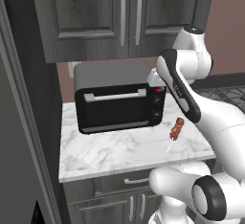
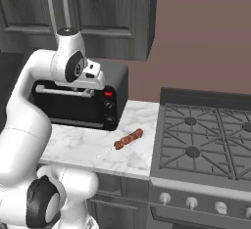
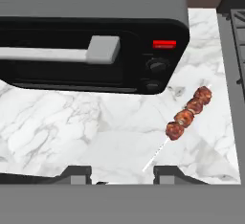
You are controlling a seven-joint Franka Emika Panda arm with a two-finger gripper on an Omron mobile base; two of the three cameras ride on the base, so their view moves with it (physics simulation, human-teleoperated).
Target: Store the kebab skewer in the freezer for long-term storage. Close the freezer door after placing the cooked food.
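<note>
On marble counter [image 3: 57,132] — knobbly kebab skewer [image 3: 187,114], thin stick.

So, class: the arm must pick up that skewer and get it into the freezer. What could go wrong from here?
1. The skewer is thin and lies flat on the counter; the end effector may pinch only the stick, letting it tilt or slip.
2. It lies near the stove, so a nudge could roll it there.

One kebab skewer [image 3: 187,113], one toaster oven [image 1: 117,101], one stove [image 2: 201,145]
</note>
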